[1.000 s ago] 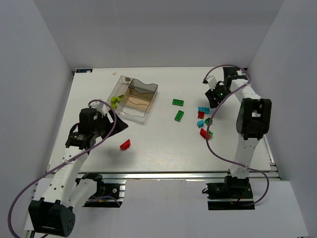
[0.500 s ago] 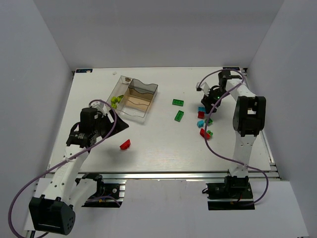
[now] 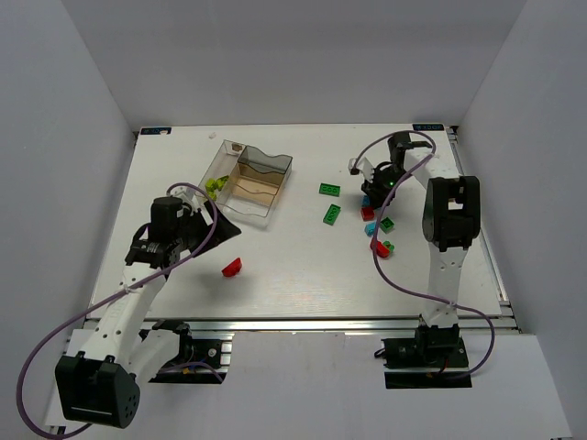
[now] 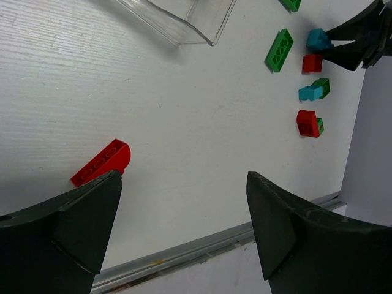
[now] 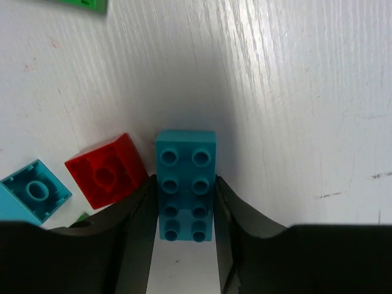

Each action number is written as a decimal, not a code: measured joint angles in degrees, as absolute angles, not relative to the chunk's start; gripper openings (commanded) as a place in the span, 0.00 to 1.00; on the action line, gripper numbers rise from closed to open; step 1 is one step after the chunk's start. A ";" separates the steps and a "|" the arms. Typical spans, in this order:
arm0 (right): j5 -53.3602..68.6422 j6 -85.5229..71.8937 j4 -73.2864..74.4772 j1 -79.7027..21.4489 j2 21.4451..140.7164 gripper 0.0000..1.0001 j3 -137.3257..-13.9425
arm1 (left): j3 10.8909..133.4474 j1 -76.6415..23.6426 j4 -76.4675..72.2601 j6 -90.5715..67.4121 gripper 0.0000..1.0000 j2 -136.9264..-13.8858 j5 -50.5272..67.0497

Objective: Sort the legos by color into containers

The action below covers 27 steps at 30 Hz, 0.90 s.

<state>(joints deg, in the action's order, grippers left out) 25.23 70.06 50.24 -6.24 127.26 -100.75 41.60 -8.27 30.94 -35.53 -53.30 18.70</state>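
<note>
The white table (image 3: 303,266) bears a clear tray (image 3: 282,190). A red brick (image 3: 232,268) lies in front of the tray, well apart. Right of the tray lie a green plate (image 3: 329,190) and a second green plate (image 3: 332,214). Farther right of the tray is a loose cluster: a blue brick (image 4: 318,40), a red cube (image 4: 312,62) and more blue, green and red pieces.

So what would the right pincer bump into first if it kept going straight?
The blue brick: it sits between the fingers of the right pincer, with the table just beneath, I think.
</note>
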 measured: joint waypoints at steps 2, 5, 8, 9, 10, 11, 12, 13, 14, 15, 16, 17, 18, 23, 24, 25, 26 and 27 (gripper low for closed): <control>25.91 69.93 50.28 -6.90 127.26 0.02 -101.01 | 41.60 -8.27 30.79 -35.68 0.93 -53.43 18.83; 27.38 68.79 50.70 -8.12 127.26 0.00 -103.20 | 41.47 -8.27 30.52 -36.01 0.93 -53.45 18.96; 29.34 66.22 50.22 -11.27 127.24 0.00 -107.57 | 40.97 -8.27 29.93 -36.14 0.93 -53.47 19.09; 30.13 64.64 49.50 -12.78 127.13 0.00 -109.01 | 40.95 -8.27 29.95 -36.27 0.93 -53.49 19.09; 31.03 62.85 48.29 -14.66 127.09 0.00 -110.37 | 40.95 -8.27 29.91 -36.34 0.93 -53.54 19.11; 31.90 60.23 46.81 -16.75 127.04 0.00 -111.55 | 40.95 -8.27 29.82 -36.47 0.93 -53.54 19.09; 32.73 57.67 45.34 -18.76 127.02 0.00 -112.46 | 40.95 -8.27 29.78 -36.49 0.93 -53.52 19.09; 33.65 54.46 43.48 -21.10 127.02 0.00 -113.49 | 40.95 -8.27 29.71 -36.58 0.93 -53.52 19.09; 34.48 51.46 41.50 -23.20 127.04 0.00 -114.37 | 40.95 -8.27 29.67 -36.71 0.93 -53.49 19.07; 35.31 48.16 39.70 -25.28 127.09 0.00 -115.20 | 40.95 -8.27 29.67 -36.88 0.93 -53.45 19.03; 36.14 43.99 37.52 -27.55 127.28 0.00 -116.64 | 40.95 -8.27 29.67 -37.01 0.93 -53.34 18.92; 36.93 40.80 35.29 -29.28 127.72 0.00 -118.04 | 40.95 -8.27 29.71 -37.15 0.93 -53.15 18.85; 37.58 37.76 32.99 -30.74 128.11 0.00 -119.39 | 40.95 -8.32 29.74 -37.36 0.93 -52.88 18.72; 39.64 23.92 22.11 -34.79 129.93 0.00 -121.97 | 40.95 -8.62 29.91 -38.44 0.93 -50.52 18.04; 39.86 22.09 20.67 -35.09 130.26 0.00 -121.97 | 40.95 -8.64 29.98 -38.63 0.93 -50.06 17.98; 40.01 20.25 19.18 -35.44 130.63 0.00 -121.97 | 40.95 -8.67 29.98 -38.89 0.93 -49.67 17.91; 40.10 18.70 17.91 -35.86 131.00 0.01 -121.97 | 40.95 -8.67 29.98 -39.05 0.93 -49.32 17.80; 40.12 17.58 16.99 -36.18 131.39 0.02 -121.97 | 40.95 -8.67 30.00 -39.29 0.93 -49.04 17.78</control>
